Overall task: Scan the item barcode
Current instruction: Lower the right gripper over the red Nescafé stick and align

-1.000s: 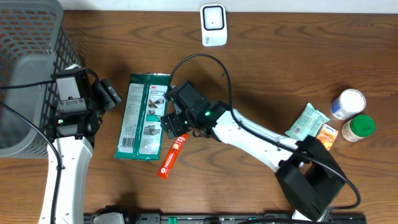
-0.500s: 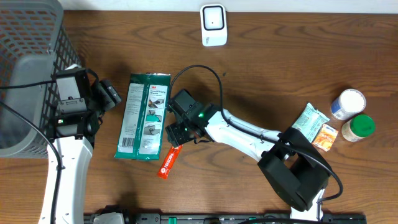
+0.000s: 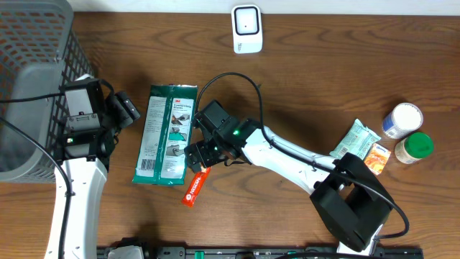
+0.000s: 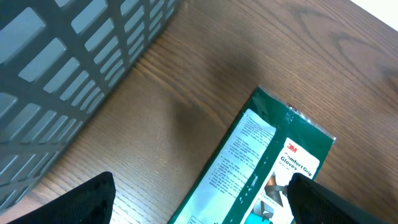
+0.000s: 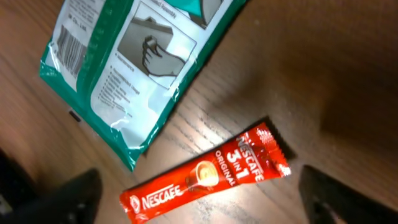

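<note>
The right gripper [image 3: 199, 154] hangs over the table [image 3: 309, 86] with its jaws wide apart and nothing between them. In the right wrist view its two dark fingers [image 5: 79, 194] sit at the lower corners of the frame. The red coffee stick [image 5: 205, 177] lies flat on the wood below the gap, printed side up and untouched.

From overhead, the stick lies slanted, its upper end under the right gripper and its lower end pointing toward the near edge of the table. It is just beside the lower right corner of the green glove packet [image 3: 167, 134]. The packet lies flat with its label side up, between the two grippers. A barcode [image 5: 68, 40] shows near one end of the packet in the right wrist view.

The left gripper [image 3: 128, 108] is also spread open and empty, just beside the top left of the packet and next to the grey basket [image 3: 36, 50]. The white scanner [image 3: 246, 29] stands at the far edge of the table, well apart from the stick. At the right end are two small packets [image 3: 356, 140] and two bottles [image 3: 402, 119].
</note>
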{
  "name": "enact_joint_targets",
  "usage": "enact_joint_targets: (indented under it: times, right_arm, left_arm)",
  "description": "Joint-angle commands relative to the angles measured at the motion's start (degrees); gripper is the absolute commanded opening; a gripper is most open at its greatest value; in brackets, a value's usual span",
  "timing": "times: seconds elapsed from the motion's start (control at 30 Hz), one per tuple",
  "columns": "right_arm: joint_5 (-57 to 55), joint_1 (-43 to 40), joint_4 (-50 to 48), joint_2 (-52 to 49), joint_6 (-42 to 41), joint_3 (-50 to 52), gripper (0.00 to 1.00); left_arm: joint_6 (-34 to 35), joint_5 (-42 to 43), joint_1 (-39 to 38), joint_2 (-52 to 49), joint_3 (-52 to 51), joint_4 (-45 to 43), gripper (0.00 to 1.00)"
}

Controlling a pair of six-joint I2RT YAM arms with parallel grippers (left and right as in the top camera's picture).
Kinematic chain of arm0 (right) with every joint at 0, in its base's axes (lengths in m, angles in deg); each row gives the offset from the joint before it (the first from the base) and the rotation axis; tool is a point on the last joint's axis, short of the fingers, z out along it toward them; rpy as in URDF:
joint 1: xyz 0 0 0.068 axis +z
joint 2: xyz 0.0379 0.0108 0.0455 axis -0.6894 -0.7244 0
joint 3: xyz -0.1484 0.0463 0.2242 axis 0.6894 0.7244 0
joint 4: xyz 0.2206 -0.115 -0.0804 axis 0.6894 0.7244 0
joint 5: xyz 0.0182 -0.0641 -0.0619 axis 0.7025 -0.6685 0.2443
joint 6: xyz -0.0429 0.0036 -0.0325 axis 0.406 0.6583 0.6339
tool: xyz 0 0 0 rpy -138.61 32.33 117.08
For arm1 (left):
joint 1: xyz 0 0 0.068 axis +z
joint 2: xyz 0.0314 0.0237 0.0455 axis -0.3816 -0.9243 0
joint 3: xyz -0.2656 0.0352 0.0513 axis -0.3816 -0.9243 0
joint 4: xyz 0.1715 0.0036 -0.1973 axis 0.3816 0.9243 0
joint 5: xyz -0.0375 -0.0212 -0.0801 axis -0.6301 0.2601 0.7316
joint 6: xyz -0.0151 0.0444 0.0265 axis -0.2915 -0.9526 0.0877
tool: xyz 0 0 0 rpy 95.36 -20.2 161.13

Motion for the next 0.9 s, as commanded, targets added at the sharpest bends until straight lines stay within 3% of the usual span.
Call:
enact_joint_targets:
  times: [0.0, 0.07, 0.13, 0.2, 0.4, 0.63, 0.87]
  right_arm:
    - [1.5, 0.4, 0.1, 1.2, -0.4, -0.5, 0.99]
    - [1.8, 0.5, 0.2, 1.2, -0.4, -0.5, 0.99]
    - [1.1, 0.7, 0.2, 1.2, -0.4, -0.5, 0.72]
    - [1.0, 0.9, 0.3, 1.2, -0.5, -0.5, 0.58]
    - [-1.4, 2.6, 0.5, 1.2, -2.6, -0.4, 0.56]
    - [-11.5, 5.0, 1.3, 0.9, -10.6, -0.4, 0.44]
    - [-15.4, 6.8, 0.5, -2.0, -12.2, -0.4, 0.37]
  left_arm:
    - [0.3, -0.7, 0.2, 0.5, 1.5, 0.0, 0.89]
    - [0.3, -0.7, 0.2, 0.5, 1.5, 0.0, 0.88]
    - [0.3, -0.7, 0.2, 0.5, 1.5, 0.0, 0.88]
    - [0.3, -0.7, 0.2, 0.5, 1.5, 0.0, 0.88]
    - [0.3, -0.7, 0.2, 0.5, 1.5, 0.0, 0.88]
    - [0.3, -0.7, 0.2, 0.5, 1.5, 0.0, 0.88]
    - [0.3, -0.7, 0.2, 0.5, 1.5, 0.0, 0.88]
